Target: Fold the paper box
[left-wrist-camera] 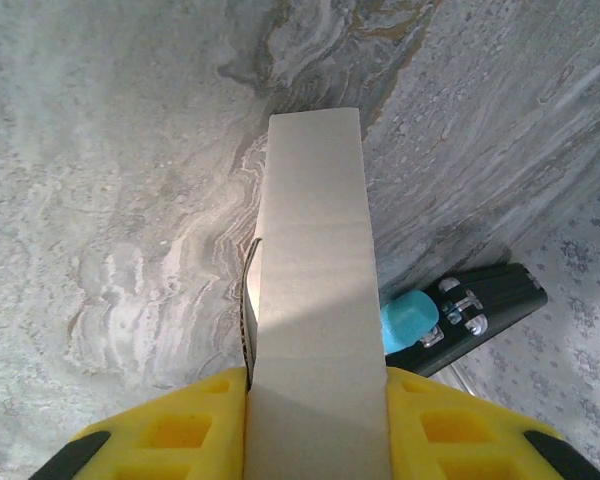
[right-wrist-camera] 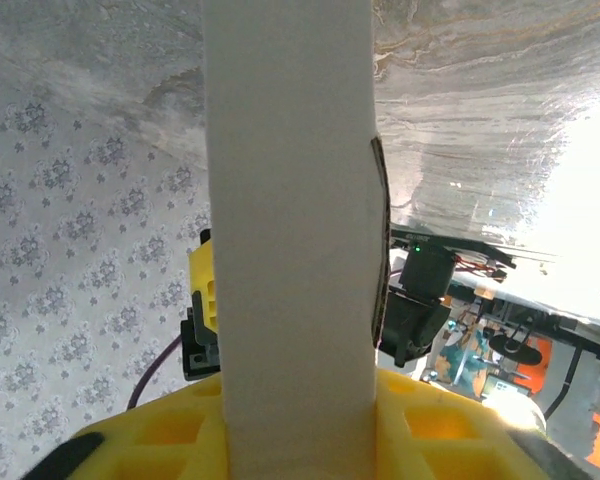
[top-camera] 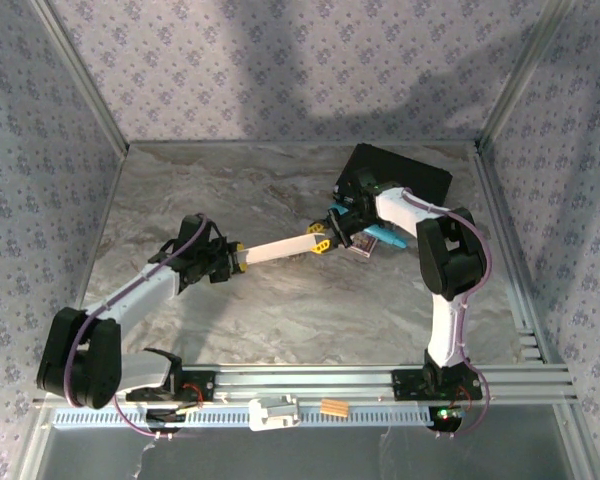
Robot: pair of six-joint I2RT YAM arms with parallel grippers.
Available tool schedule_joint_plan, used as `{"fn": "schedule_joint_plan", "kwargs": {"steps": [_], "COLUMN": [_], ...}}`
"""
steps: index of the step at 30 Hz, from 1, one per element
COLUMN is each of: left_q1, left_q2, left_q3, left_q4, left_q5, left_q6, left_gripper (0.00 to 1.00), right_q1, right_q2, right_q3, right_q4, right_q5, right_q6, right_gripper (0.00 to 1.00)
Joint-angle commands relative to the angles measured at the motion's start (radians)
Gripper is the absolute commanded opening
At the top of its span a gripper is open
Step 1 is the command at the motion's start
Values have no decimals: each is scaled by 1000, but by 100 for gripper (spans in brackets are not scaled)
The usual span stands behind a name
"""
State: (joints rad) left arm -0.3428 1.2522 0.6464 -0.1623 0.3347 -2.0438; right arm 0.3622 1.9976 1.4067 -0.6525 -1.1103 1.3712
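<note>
Two sets of jaws, left and right, pinch opposite ends of the plain white paper box (top-camera: pixel 277 249).

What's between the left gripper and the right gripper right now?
The paper box. In the top view it bridges the gap from the left gripper to the right gripper, one end between each one's fingers.
</note>
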Motion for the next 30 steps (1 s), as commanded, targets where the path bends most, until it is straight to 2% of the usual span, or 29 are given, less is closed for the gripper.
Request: {"fn": "schedule_joint_plan", "kwargs": {"steps": [1, 3, 5, 7, 9, 13, 16, 18, 22, 26, 30], "left_q1": [-7, -6, -3, 2, 14, 61, 111, 126, 147, 163, 198], "left_q2": [-50, -76, -107, -140, -175, -175, -97, -43, 45, 93, 121], "left_q3": [46, 64, 91, 117, 119, 173, 293, 353, 389, 381, 377], "left_q4": [-112, -196, -311, -457, -508, -658, -847, -921, -971, -959, -972], "left_q5": [-9, -13, -16, -16, -36, -42, -30, -25, 2, 4, -2], "left_q6": [-93, -104, -115, -143, -167, -159, -64, -16, 37, 52, 77], "left_gripper": [23, 22, 20, 18, 18, 15, 14, 14, 12, 11, 14], "right_q1": [-23, -36, -51, -63, -66, -5, 113, 194, 297, 289, 274], "right_q2": [1, -17, -51, -103, -158, -297, -381, -431, -439, -333, -222], "right_q3": [8, 53, 103, 155, 179, 147, 124, 83, 82, 191, 311], "right_q4": [-74, -165, -237, -329, -386, -305, -209, -116, -66, -152, -260], "right_q5": [71, 123, 195, 306, 429, 681, 881, 951, 911, 918, 824], "right_q6": [-31, -125, -228, -345, -444, -651, -896, -1047, -1317, -1394, -1501], "right_gripper": [44, 55, 61, 64, 64, 56, 55, 55, 56, 57, 57]}}
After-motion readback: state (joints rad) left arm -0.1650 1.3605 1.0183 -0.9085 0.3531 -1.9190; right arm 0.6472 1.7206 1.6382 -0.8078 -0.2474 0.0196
